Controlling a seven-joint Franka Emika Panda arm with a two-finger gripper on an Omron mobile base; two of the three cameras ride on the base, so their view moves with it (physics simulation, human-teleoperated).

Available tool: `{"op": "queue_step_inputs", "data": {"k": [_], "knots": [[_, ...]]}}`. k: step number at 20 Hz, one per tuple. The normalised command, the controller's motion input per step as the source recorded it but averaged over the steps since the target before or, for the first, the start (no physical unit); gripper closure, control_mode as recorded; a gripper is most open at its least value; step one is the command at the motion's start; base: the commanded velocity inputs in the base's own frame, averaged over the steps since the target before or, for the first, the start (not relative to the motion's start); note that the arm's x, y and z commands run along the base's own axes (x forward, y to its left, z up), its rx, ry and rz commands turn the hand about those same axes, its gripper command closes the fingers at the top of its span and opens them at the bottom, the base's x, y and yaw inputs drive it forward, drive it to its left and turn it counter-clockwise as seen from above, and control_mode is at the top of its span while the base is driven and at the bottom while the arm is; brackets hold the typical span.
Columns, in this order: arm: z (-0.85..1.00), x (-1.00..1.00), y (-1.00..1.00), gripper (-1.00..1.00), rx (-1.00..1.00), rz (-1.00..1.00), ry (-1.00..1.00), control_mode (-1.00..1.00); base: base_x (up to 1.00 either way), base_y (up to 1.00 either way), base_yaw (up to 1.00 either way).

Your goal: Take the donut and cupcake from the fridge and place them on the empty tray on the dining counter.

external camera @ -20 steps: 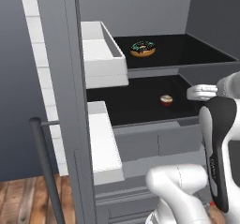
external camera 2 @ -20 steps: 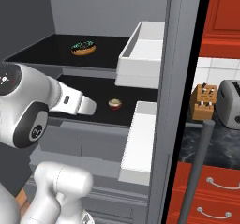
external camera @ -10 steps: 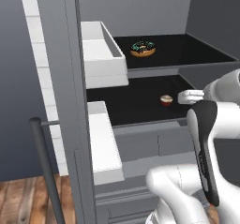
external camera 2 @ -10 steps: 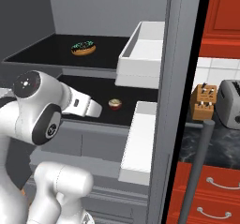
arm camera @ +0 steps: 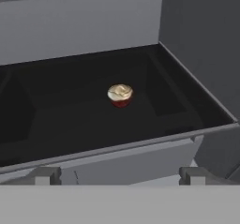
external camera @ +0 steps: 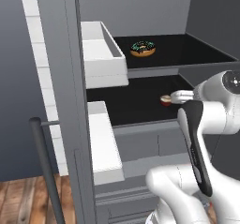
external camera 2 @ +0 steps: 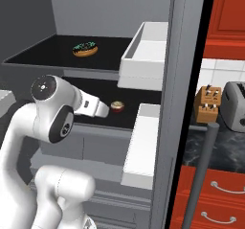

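The fridge stands open, its shelves black. On the upper shelf lies the donut, with dark icing and teal sprinkles. The small cupcake sits on the shelf below, around the middle of its depth. My gripper is level with that lower shelf, pointing at the cupcake from just outside the shelf front and a short way off. Its fingertips stand wide apart, open, with nothing between them. The tray and the dining counter are out of view.
White door bins project beside both shelves, with lower bins under them. A dark bar handle rises in front. Right of the fridge, a knife block and a toaster stand below red cabinets.
My hand has slid in towards the cupcake and is closer to it now, while the arm's elbow has swung lower. The donut and cupcake have not moved.
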Motion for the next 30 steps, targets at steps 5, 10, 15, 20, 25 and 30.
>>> {"op": "queue_step_inputs", "data": {"k": [5,10,15,20,25,30], "knots": [[-0.16,0.51,-0.1,-1.0,0.03,0.04,0.0,-1.0,0.0,0.0,0.0],[-0.22,0.48,-0.09,-1.0,0.0,0.03,0.0,-1.0,0.0,0.0,0.0],[-0.29,0.39,-0.07,-1.0,0.0,0.0,0.0,-1.0,0.0,0.0,0.0],[-0.25,0.5,-0.02,-1.0,0.0,0.0,0.0,-1.0,0.0,0.0,0.0],[-0.23,0.51,-0.05,-1.0,0.0,0.0,0.0,-1.0,0.0,0.0,0.0],[-0.13,0.44,-0.16,-1.0,0.0,0.0,0.0,-1.0,0.0,0.0,0.0]]}}
